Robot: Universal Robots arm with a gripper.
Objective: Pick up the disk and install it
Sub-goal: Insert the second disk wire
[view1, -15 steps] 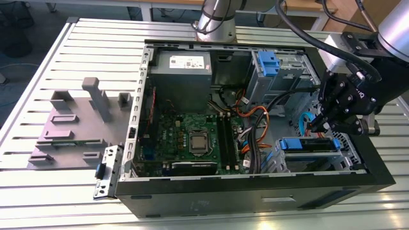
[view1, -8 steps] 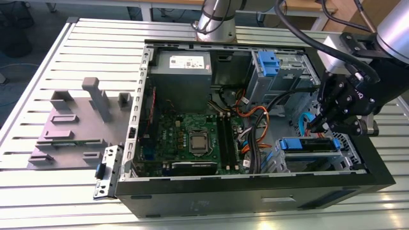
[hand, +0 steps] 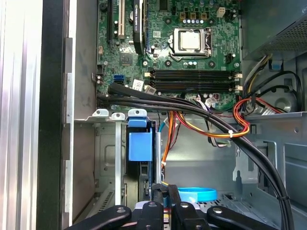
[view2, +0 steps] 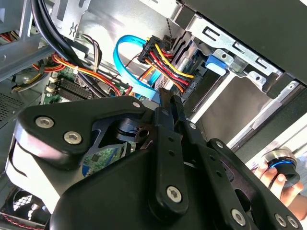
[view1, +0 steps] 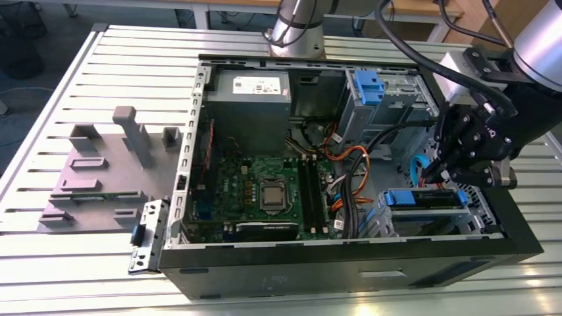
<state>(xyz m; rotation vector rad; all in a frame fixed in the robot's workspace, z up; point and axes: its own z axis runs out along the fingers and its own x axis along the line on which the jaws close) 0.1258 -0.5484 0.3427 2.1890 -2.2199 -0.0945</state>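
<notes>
The disk (view1: 422, 199), framed by its blue carrier, sits edge-up in the lower drive bay at the exterior view's right, inside the open computer case. In the first wrist view the carrier's blue tab (hand: 139, 143) stands up in the grey bay, with the disk's dark edge below it. My gripper (view1: 443, 176) hangs just above that bay. Its black fingers (view2: 163, 112) are nearly closed, most likely on something thin. In the second wrist view the fingertips end close to a blue data cable (view2: 125, 52) and a bundle of red, yellow and black wires (view2: 165, 60). My gripper (hand: 164, 189) holds still beside the disk's slot.
The motherboard (view1: 263, 191) fills the case floor and the grey power supply (view1: 250, 89) is at the back. A second blue bracket (view1: 369, 85) sits in the upper bay. Thick black cables (hand: 201, 115) cross the case. A grey fixture (view1: 105, 171) lies on the slatted table. A hand (view2: 280, 182) holds a round device.
</notes>
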